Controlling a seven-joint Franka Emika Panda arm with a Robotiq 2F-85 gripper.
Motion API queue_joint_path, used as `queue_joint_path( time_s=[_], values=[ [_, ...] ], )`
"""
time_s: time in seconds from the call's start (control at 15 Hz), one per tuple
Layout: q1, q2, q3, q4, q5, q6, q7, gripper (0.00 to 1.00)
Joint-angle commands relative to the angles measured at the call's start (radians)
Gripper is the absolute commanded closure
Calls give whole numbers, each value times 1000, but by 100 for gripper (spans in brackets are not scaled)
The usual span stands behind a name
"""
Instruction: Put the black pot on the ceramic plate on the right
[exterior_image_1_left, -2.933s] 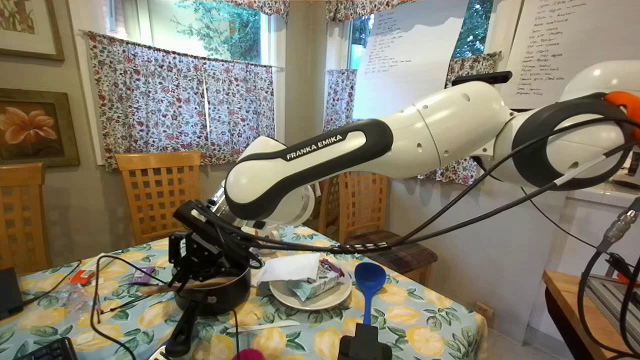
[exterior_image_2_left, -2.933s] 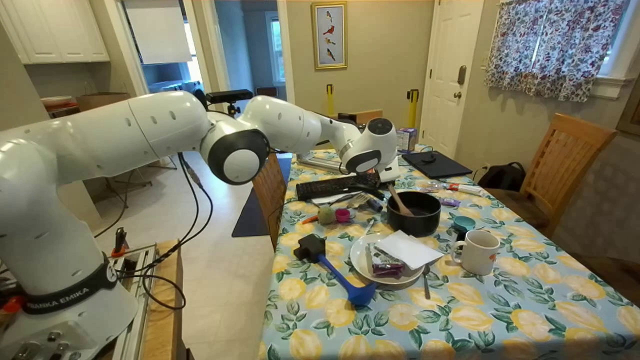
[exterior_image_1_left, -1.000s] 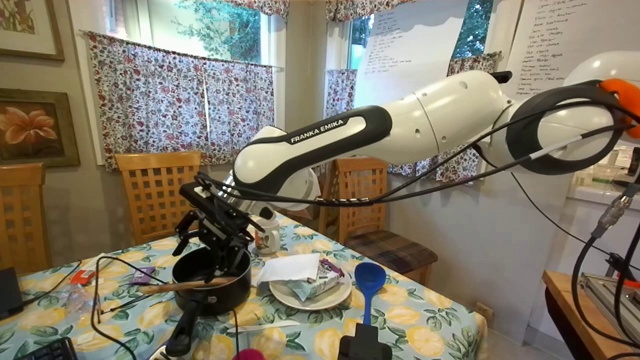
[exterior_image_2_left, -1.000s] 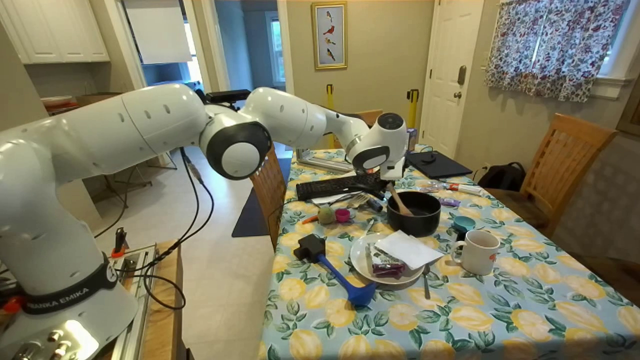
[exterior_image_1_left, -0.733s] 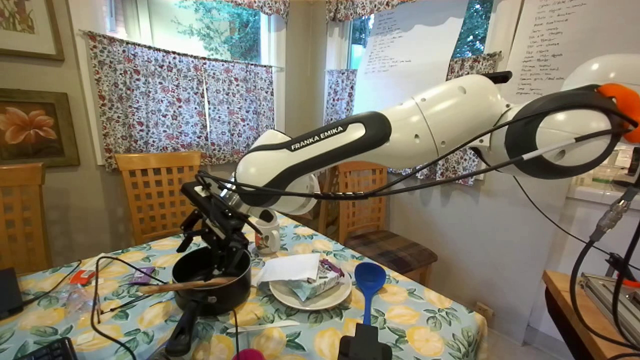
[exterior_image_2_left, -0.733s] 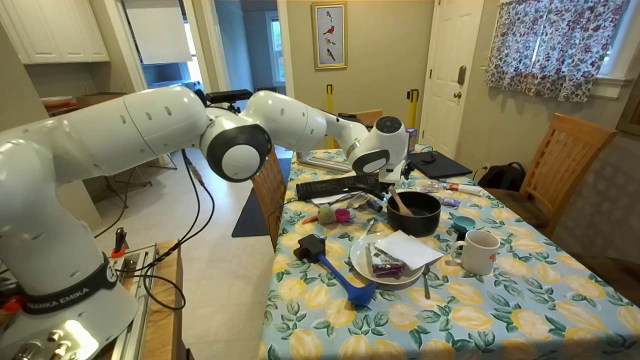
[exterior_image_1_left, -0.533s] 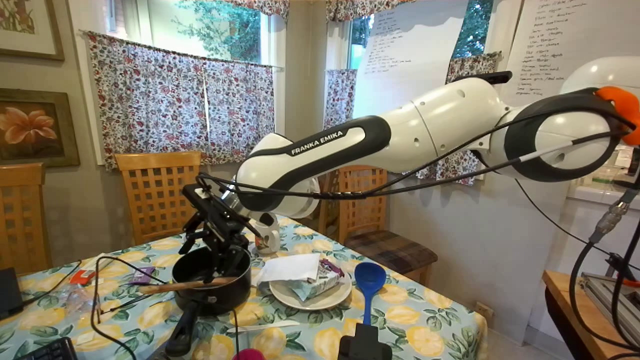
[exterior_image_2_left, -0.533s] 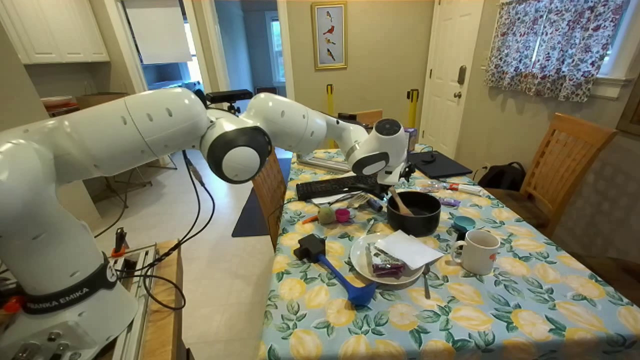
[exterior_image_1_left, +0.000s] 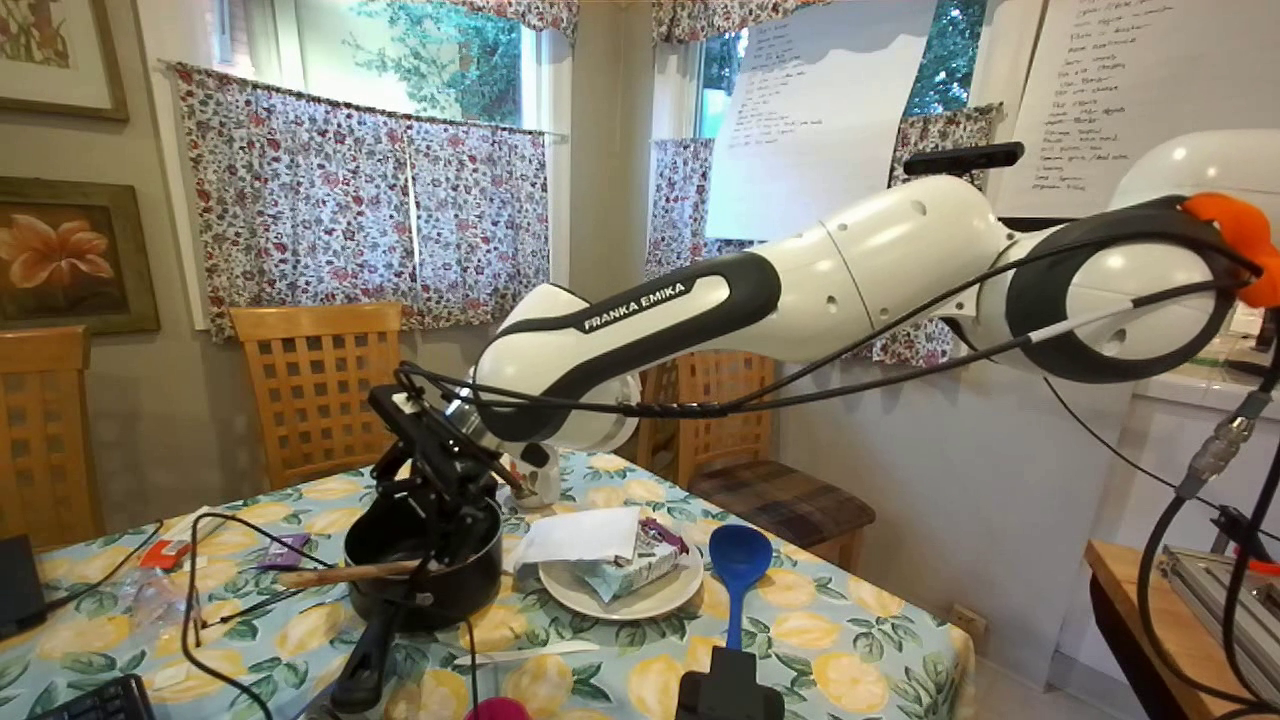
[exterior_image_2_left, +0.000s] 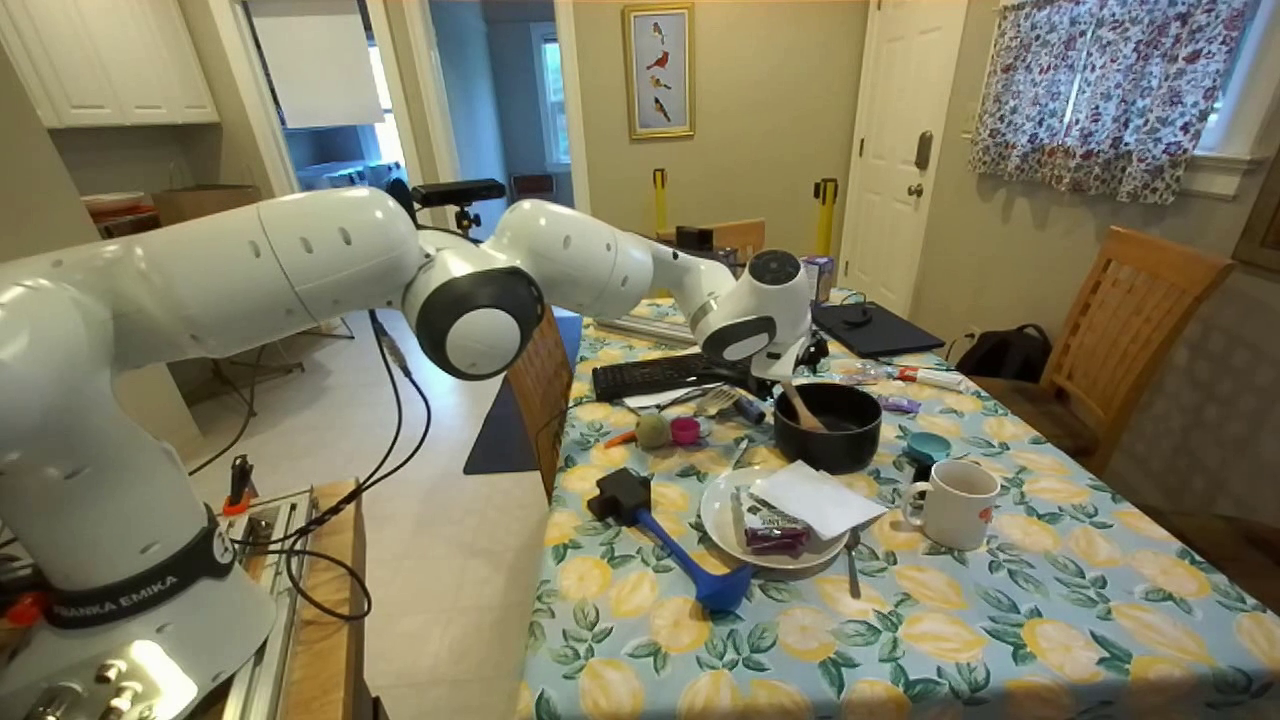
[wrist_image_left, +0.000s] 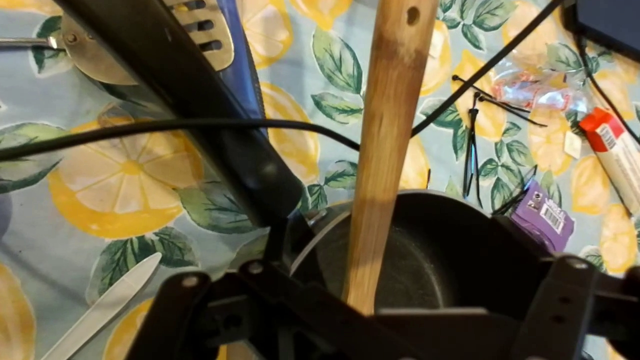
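Observation:
The black pot (exterior_image_1_left: 455, 600) (exterior_image_2_left: 825, 447) stands upright on the table in both exterior views, its black handle (exterior_image_1_left: 370, 650) pointing off the near side. A wooden spoon (wrist_image_left: 385, 140) leans in it across the rim. Over the pot hangs my gripper (exterior_image_1_left: 425, 525) (wrist_image_left: 407, 240), tilted, with its jaws spread wide and nothing held. In the wrist view one finger is by the rim at the handle, the other at the far right side; contact with the pot cannot be told. The ceramic plate (exterior_image_1_left: 650, 604) (exterior_image_2_left: 718, 522) lies beside the pot, bearing white paper (exterior_image_2_left: 818, 500) and a snack packet (exterior_image_2_left: 768, 525).
A blue ladle (exterior_image_1_left: 740, 565) lies beside the plate. A white mug (exterior_image_2_left: 960, 505) and a small teal cup (exterior_image_2_left: 928, 447) stand near the pot. Cutlery, a pink cup (exterior_image_2_left: 685, 430) and a keyboard (exterior_image_2_left: 660, 375) are on the handle side. A black cable (wrist_image_left: 300, 126) passes by the handle.
Since about three seconds ago my gripper has spread its jaws over the pot. Over the last second it has sunk lower. Pot, spoon and plate stay put.

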Motion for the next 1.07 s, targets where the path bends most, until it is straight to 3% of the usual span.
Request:
queue_joint_path(
  time_s=[0.0,0.47,0.6,0.67,0.73,1.0],
  values=[
    [2,77,29,99,12,39,-38,0],
    [14,139,75,188,10,66,-133,0],
    [7,83,81,97,27,96,-172,0],
    [5,83,86,95,30,95,-183,25],
    [4,83,88,95,31,94,-194,28],
    [5,83,90,91,39,120,-195,55]
  ],
)
